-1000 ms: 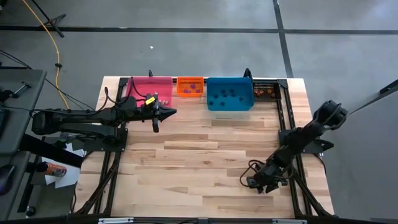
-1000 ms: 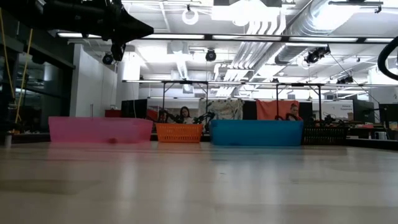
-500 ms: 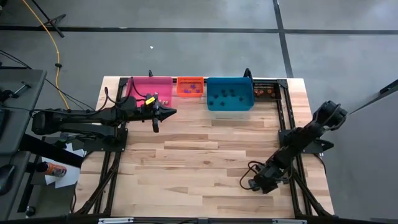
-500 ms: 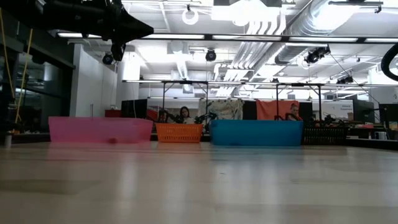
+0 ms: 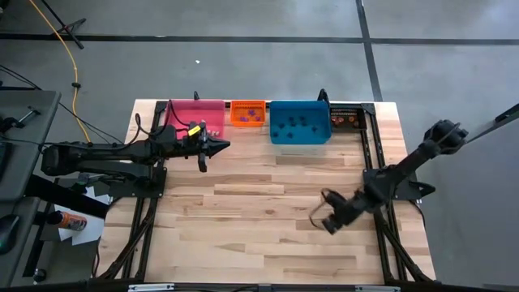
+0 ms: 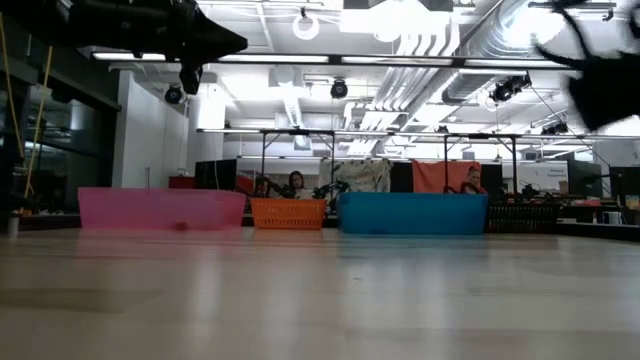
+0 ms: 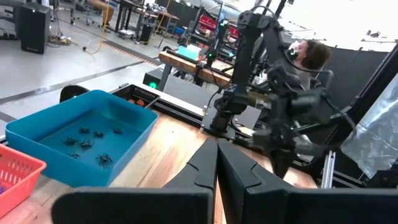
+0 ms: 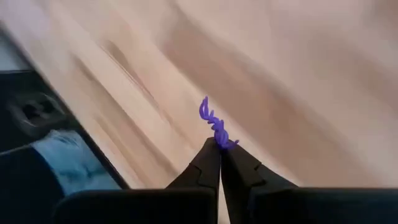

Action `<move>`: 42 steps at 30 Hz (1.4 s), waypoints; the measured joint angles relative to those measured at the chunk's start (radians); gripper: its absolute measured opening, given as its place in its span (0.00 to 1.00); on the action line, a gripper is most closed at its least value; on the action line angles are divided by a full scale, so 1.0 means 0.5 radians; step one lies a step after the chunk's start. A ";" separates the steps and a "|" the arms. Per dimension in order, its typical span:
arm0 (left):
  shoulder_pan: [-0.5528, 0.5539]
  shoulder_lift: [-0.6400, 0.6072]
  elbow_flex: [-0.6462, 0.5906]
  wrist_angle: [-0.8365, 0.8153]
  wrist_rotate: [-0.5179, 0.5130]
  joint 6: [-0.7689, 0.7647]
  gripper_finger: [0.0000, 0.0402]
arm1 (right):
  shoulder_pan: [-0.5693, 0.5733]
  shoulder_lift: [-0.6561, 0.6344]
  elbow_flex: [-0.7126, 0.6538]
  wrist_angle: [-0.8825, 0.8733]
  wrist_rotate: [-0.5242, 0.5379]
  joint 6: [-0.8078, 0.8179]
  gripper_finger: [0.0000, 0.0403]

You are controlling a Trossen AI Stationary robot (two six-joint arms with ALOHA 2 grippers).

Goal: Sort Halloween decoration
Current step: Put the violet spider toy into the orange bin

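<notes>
Holding a purple trinket at its very tips, your right claw is pinched fully closed, the squiggly piece sticking out forward past the fingertips. In the high view that claw hangs over the near right part of the wooden surface, well apart from the bins.

Key relation: the bins sit in a row along the far edge, so the carry runs away from you and toward your left. The orange basket already shows small purple bits inside, so that reads as the likely home for this piece, though that's a judgement from colour only. It sits between the pink bin and the blue bin, which holds dark spider-like pieces. A black bin closes the row on the right.

Left claw is also closed, empty as far as can be seen, parked just in front of the pink bin and nearer to the orange basket than your right claw is. The trinket is already in the right claw, though, so the right arm has the longer reach.

Watch: the grip is thin, on one end of the trinket only. It could slip during a fast swing.
</notes>
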 joint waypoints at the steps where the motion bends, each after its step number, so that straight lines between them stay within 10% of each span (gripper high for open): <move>1: 0.001 0.000 0.000 0.003 0.000 -0.001 0.00 | -0.085 -0.036 0.002 0.015 0.037 -0.159 0.00; 17: 0.000 0.000 0.000 0.077 0.071 -0.052 0.00 | -1.594 0.120 0.170 1.160 -0.069 -2.425 0.00; 27: 0.001 0.000 0.000 0.091 0.078 0.071 0.00 | -1.664 0.273 0.837 0.972 -0.452 -2.961 0.00; 42: 0.001 0.000 0.000 0.034 0.078 0.075 0.00 | -1.665 0.292 0.872 0.939 -0.449 -2.955 0.00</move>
